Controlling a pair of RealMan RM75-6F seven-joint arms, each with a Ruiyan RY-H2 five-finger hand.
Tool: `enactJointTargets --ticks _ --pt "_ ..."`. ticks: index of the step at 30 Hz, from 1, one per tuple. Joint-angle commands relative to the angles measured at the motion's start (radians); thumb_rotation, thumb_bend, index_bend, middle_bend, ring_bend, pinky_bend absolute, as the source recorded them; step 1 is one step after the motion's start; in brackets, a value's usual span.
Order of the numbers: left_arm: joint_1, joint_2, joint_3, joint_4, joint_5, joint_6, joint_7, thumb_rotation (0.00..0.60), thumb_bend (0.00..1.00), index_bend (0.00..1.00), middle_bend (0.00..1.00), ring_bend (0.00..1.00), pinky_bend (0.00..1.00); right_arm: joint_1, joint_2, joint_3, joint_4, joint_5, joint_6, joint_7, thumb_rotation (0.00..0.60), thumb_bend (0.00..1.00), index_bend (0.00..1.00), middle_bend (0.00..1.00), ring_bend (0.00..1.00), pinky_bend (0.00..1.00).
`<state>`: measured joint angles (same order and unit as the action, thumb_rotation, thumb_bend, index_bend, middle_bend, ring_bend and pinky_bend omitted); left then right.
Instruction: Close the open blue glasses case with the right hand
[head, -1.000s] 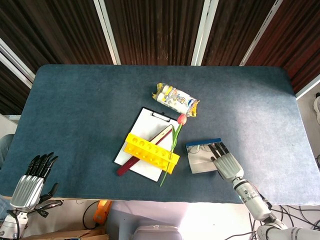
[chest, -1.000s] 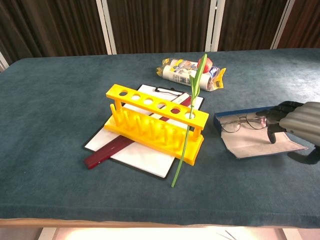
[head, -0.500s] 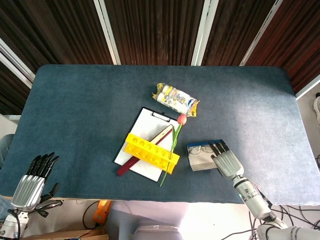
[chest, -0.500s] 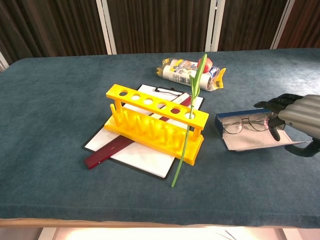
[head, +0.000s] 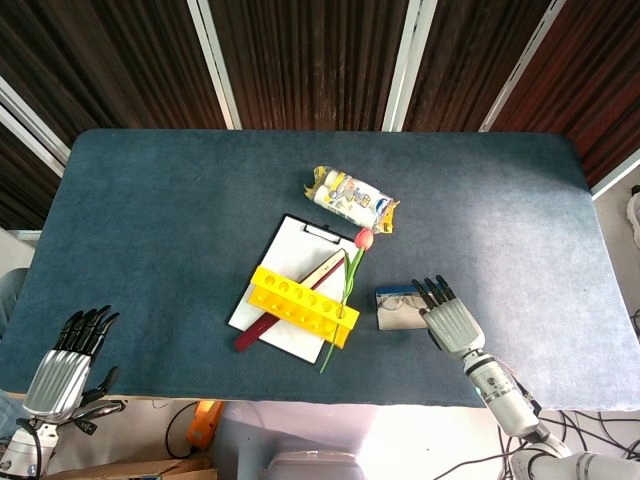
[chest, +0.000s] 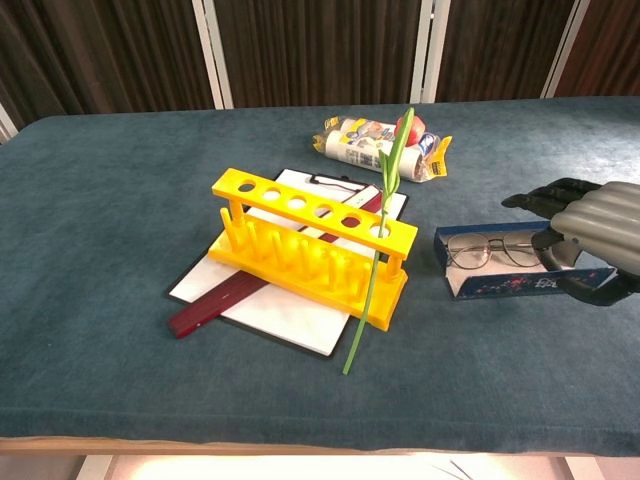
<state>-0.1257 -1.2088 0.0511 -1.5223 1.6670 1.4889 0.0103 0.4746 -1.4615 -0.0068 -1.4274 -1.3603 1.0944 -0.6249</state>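
Blue glasses case (chest: 520, 270) half-folded, flap raised, spectacles (chest: 490, 250) visible inside.

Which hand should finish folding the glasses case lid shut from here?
The right hand. It is already at the blue glasses case, with the lid raised on edge against it and the glasses still showing. The left hand sits at the table's near-left corner, holding nothing.

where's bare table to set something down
The left half of the table is bare, from the clipboard to the left hand. So is the far right corner beyond the snack pack. Crowded: yellow rack, glasses case, right hand.
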Motion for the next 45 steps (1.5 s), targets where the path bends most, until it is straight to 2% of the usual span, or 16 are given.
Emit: enactJointTargets --ticks 1,8,16,38,41,45 --pt "0.000 -0.001 0.000 0.000 0.000 0.000 0.001 0.600 0.36 0.00 0.00 0.00 0.02 -0.002 0.005 0.007 -0.004 -0.004 0.007 0.011 0.600 0.62 0.73 0.14 0.00 0.09" --pt "-0.002 -0.002 0.000 0.001 -0.002 -0.004 0.003 0.600 0.36 0.00 0.00 0.00 0.02 0.001 0.038 0.039 -0.035 0.011 0.015 0.050 0.600 0.63 0.73 0.14 0.00 0.09" --pt "-0.008 -0.008 0.000 0.001 -0.008 -0.020 0.015 0.600 0.36 0.00 0.00 0.00 0.02 0.038 0.040 0.090 -0.029 0.086 -0.043 0.056 0.600 0.63 0.73 0.14 0.00 0.09" --pt "-0.015 -0.008 -0.004 0.001 -0.026 -0.038 0.018 0.600 0.36 0.00 0.00 0.00 0.02 0.154 -0.044 0.181 0.099 0.296 -0.163 0.013 0.600 0.63 0.72 0.14 0.00 0.09" --pt "-0.016 -0.009 -0.005 0.002 -0.028 -0.040 0.019 0.600 0.36 0.00 0.00 0.00 0.02 0.166 -0.051 0.185 0.113 0.312 -0.170 0.013 0.600 0.63 0.64 0.14 0.00 0.09" --pt "-0.016 -0.010 -0.004 0.002 -0.027 -0.040 0.019 0.600 0.36 0.00 0.00 0.00 0.02 0.179 -0.060 0.198 0.137 0.328 -0.167 0.023 0.600 0.62 0.41 0.11 0.00 0.06"
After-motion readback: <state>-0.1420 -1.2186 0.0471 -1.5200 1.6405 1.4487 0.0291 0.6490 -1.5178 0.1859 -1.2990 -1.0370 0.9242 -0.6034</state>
